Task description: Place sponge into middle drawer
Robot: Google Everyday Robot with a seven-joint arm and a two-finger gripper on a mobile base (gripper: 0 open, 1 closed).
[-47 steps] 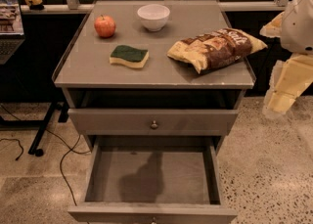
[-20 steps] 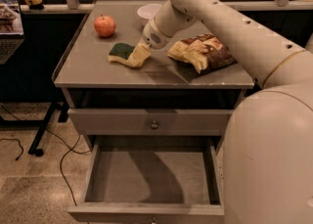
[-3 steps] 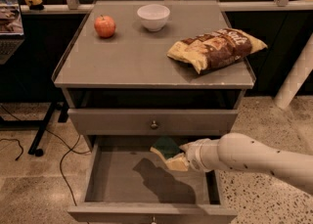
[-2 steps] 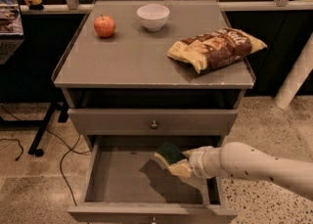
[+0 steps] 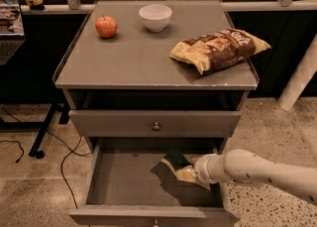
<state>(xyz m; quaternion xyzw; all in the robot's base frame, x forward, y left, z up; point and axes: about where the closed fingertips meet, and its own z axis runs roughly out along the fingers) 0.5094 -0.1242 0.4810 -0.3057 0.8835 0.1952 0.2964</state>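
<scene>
The claw (image 5: 197, 170) is low down, over the right part of the open middle drawer (image 5: 148, 215). The arm reaches in from the right side of the picture. The claw is closed on the sponge (image 5: 177, 161) and holds it by its pale yellow end.

The sponge sticks out from the claw toward the left side of the picture and a bit toward the back. Its long side runs that same way, and it is tilted, with the dark green part up and farthest from the claw. A dark shadow lies on the drawer floor under it, so I think the sponge hangs just above the floor and is not resting on it yet. It is already inside the drawer walls, so I think the claw only has to let go.

I see nothing else in the middle drawer but the sponge and its shadow. The drawer above (image 5: 119, 122) is shut, and I cannot see into it.

On the desk (image 5: 133, 60) sit a red apple (image 5: 106, 26), a white bowl (image 5: 155, 17) with nothing that I can see in it, and a snack bag (image 5: 218, 48).
</scene>
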